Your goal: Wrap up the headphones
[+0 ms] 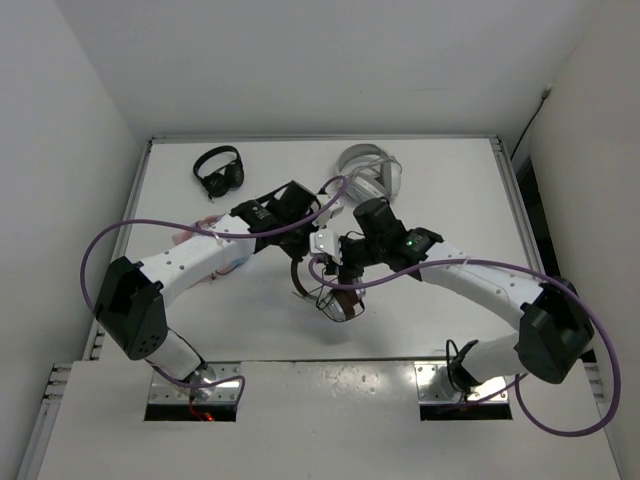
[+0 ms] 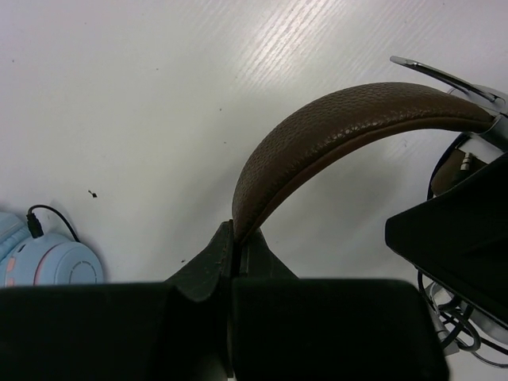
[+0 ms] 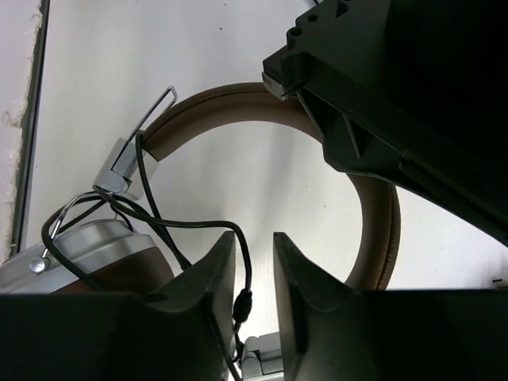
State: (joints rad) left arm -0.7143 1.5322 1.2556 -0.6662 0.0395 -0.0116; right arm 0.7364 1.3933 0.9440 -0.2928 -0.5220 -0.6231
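Left claw (image 2: pixel 232 238): clamped on the brown headband (image 2: pixel 333 119).
Right claw (image 3: pixel 254 270): slightly spread, black cable (image 3: pixel 198 225) in the gap.
Headphones (image 1: pixel 338 302): mid-table, between both claws.
Table (image 1: pixel 250 330): white, white walls (image 1: pixel 60 120) around.
Far side: black headset (image 1: pixel 218 170), white-grey headset (image 1: pixel 372 172).

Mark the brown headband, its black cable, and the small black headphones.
brown headband (image 2: pixel 349 119), left wrist view, middle of the leather arc.
black cable (image 3: pixel 241 303), right wrist view, thick section between the tool's fingers.
small black headphones (image 1: pixel 230 178), top external view, an earcup.
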